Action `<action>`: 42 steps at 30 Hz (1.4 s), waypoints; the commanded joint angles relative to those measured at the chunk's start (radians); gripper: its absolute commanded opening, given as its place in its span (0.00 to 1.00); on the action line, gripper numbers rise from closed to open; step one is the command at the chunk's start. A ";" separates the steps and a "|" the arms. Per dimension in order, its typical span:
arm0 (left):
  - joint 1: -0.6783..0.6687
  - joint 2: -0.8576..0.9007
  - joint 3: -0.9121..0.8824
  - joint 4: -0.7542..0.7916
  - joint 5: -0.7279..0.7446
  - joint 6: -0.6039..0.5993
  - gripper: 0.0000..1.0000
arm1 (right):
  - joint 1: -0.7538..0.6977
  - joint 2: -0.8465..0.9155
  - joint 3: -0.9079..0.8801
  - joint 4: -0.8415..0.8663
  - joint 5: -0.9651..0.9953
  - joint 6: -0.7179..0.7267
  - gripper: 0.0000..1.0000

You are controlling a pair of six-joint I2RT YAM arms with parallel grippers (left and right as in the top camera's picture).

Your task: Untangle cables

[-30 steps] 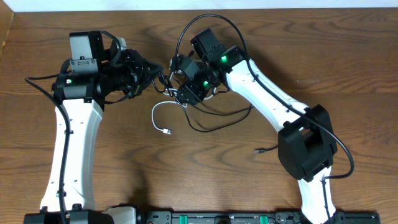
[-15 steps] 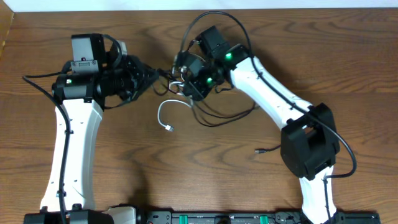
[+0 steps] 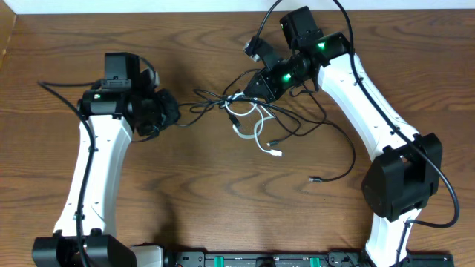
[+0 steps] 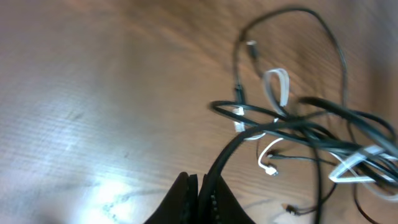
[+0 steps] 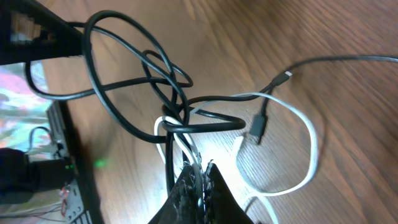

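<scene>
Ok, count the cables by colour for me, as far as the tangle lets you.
White cables: 1
Black cables: at least 2; the knot hides whether there are more
Total: at least 3

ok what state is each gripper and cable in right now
left gripper, shut on thin black cables
right gripper, shut on thin white cable
thin black cables, knotted, strung between both grippers
thin white cable, looped, caught in the black knot

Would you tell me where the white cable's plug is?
Overhead, the white cable's plug lies near centre, below the right gripper, left of a black plug.
</scene>
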 commanded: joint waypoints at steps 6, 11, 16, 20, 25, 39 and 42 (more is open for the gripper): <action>-0.019 -0.106 0.065 0.049 0.141 0.223 0.50 | -0.003 -0.011 0.005 -0.026 0.076 -0.010 0.01; -0.020 -0.194 0.070 0.076 0.138 0.227 0.87 | -0.003 -0.011 0.005 -0.028 0.069 -0.009 0.01; -0.044 -0.159 0.069 0.098 0.142 0.224 0.89 | -0.008 -0.016 0.005 -0.025 0.032 -0.010 0.01; -0.097 -0.077 0.069 0.132 0.170 0.223 0.89 | -0.030 -0.045 0.006 -0.019 -0.017 -0.024 0.01; -0.185 0.049 0.069 0.180 0.201 0.224 0.89 | -0.090 -0.100 0.005 -0.030 -0.006 -0.027 0.01; -0.361 0.262 0.069 0.105 0.031 0.246 0.77 | -0.255 -0.088 0.003 -0.084 0.108 -0.002 0.33; -0.363 0.294 0.067 0.085 0.001 0.108 0.59 | -0.262 -0.088 0.000 -0.084 0.124 -0.002 0.35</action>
